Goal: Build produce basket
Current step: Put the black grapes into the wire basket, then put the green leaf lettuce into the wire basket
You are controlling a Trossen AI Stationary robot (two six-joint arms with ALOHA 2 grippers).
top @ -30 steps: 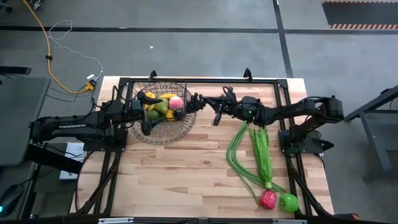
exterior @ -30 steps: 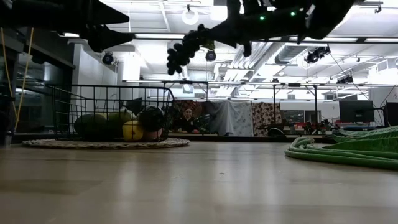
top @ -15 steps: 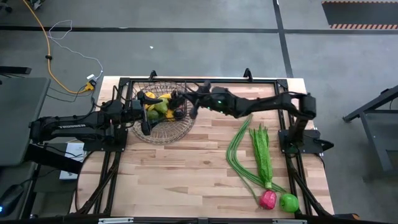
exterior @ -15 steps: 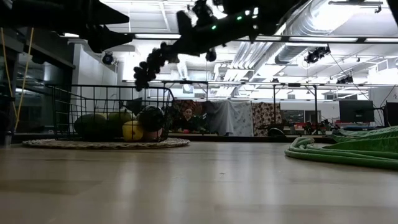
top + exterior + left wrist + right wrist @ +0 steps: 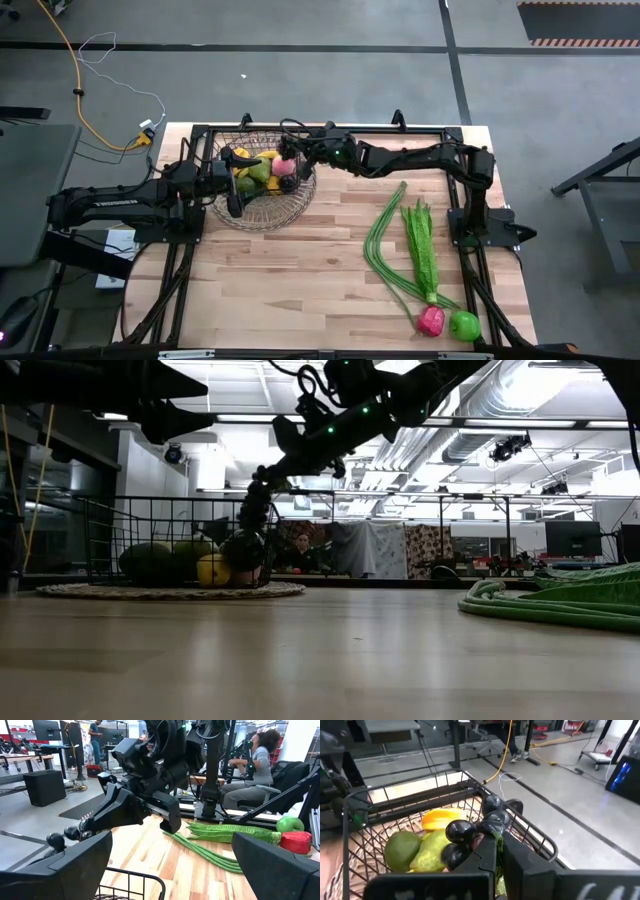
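Observation:
The dark wire basket stands on a round mat at the table's far left and holds a yellow banana, green pears, a pink peach and a dark round fruit. My right gripper reaches over the basket's right rim, shut on the dark grapes. My left gripper hovers open above the basket's left side, touching nothing. Long green beans, leafy greens, a red pepper and a green apple lie on the table's right half. My right gripper pinches the grapes between its two fingers at the bunch's upper end, coming slanting down from the table's right. The bunch hangs below the fingers as a string of berries; its lower end reaches inside the basket, and I cannot tell whether it touches the fruit there.
A black frame runs along the table's far edge and sides. The table's near left part is bare wood. A person sits in the room beyond the table.
My right gripper has carried the grapes from over the table's middle toward the left, over the basket, and tipped downward. The bunch, earlier hanging high above the basket's rim, now dangles down into the basket.

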